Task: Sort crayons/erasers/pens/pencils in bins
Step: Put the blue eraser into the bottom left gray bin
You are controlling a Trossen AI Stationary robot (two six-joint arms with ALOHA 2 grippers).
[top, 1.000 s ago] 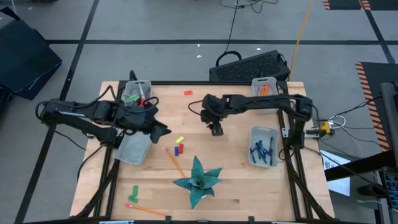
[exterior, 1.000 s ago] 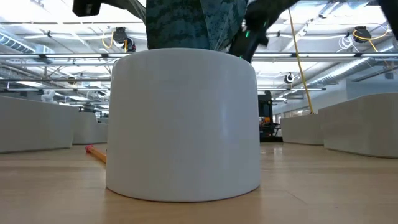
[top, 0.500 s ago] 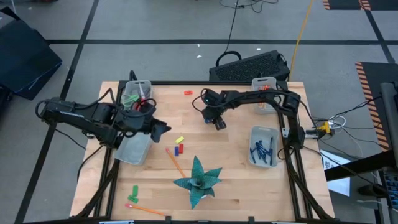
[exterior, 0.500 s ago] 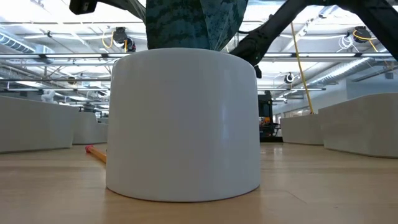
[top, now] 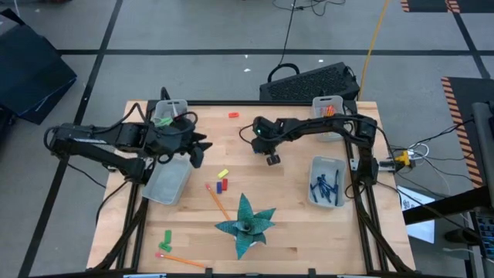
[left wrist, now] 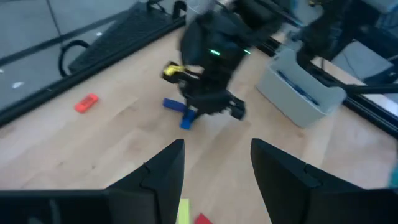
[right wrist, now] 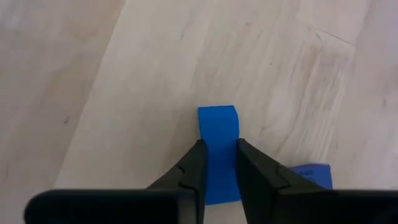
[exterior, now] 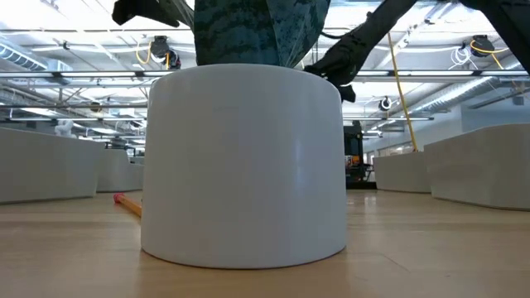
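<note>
Blue eraser (right wrist: 217,152), a short flat block, sits clamped between the fingers of the right claw (top: 272,158), held above the middle of the wooden surface (top: 293,224). The left claw (left wrist: 214,177) hangs released beside a bin (top: 166,181) at the left edge. Only one end is pinched, so the eraser could slip or twist free in transit. No readable writing shows.

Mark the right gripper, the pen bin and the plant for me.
right gripper (right wrist: 217,163), right wrist view, between its fingertips, shut on a blue piece (right wrist: 217,127)
pen bin (top: 314,164), high view, left rim
plant (top: 245,224), high view, centre of the leaves
</note>
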